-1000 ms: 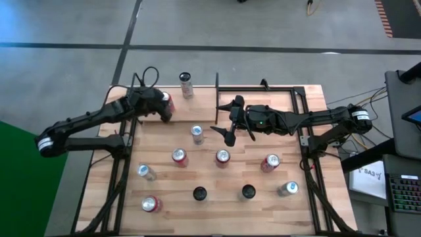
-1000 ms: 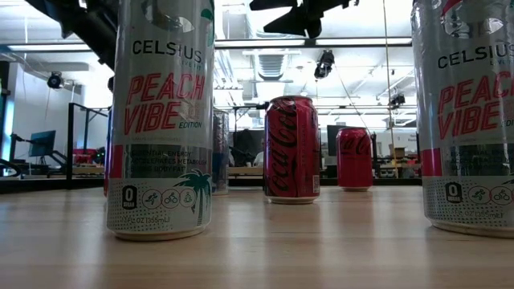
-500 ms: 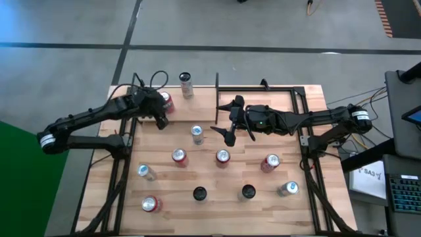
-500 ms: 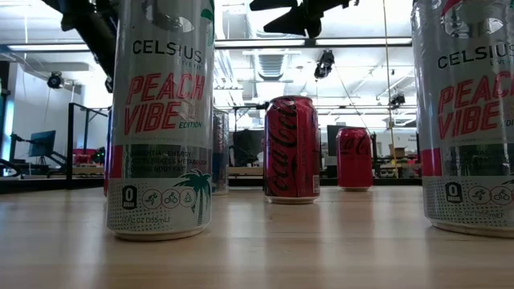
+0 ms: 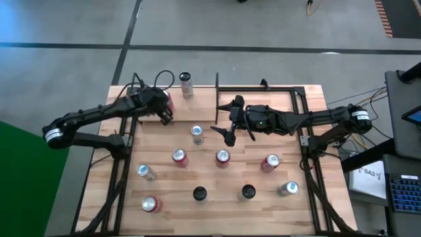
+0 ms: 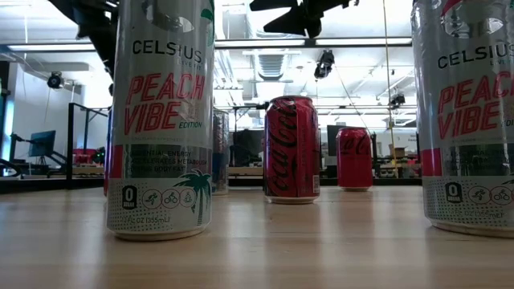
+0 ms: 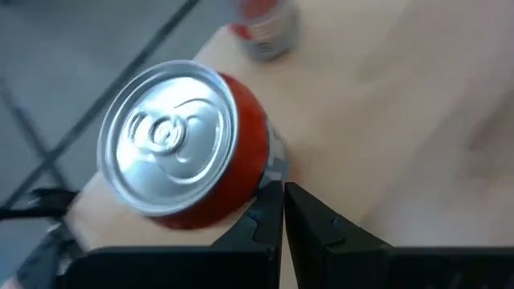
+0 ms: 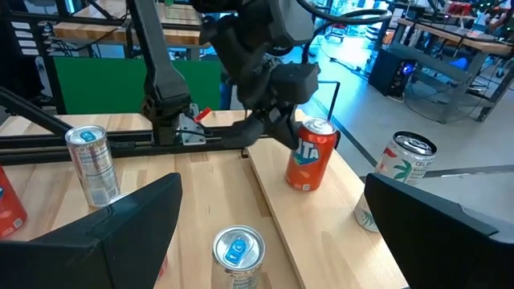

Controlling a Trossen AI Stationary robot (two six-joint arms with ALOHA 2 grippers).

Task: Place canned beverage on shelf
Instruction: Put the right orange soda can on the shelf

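The left tool point(image 5: 166, 116) is over the far left corner of the bench point(image 5: 263, 141), its fingers point(image 7: 269, 229) pressed together with nothing between them, their tips just beside a red can point(image 5: 166, 101) that stands upright near the bench's left edge; in the left wrist view that red can point(image 7: 186, 144) shows its silver top and sits right against the closed fingertips, not gripped; the right tool point(image 5: 227, 122) hangs above the far middle of the bench with its jaws spread wide and empty, a silver can with a blue top point(image 5: 197, 134) standing on the bench just to its left; in the right wrist view the left arm's tool is seen touching or nearly touching the upper side of the red can point(image 8: 312, 154); the shelf point(image 5: 184, 99) is the light wood plank along the far edge of the bench, left of the black upright rod point(image 5: 217, 84); one tall silver can point(image 5: 186, 85) stands upright on it, and the red can stands at its left end; other cans are scattered upright over the middle and near part of the bench, among them a red can point(image 5: 179, 157) with a silver top and two black-topped cans point(image 5: 199, 193) near the front edge.
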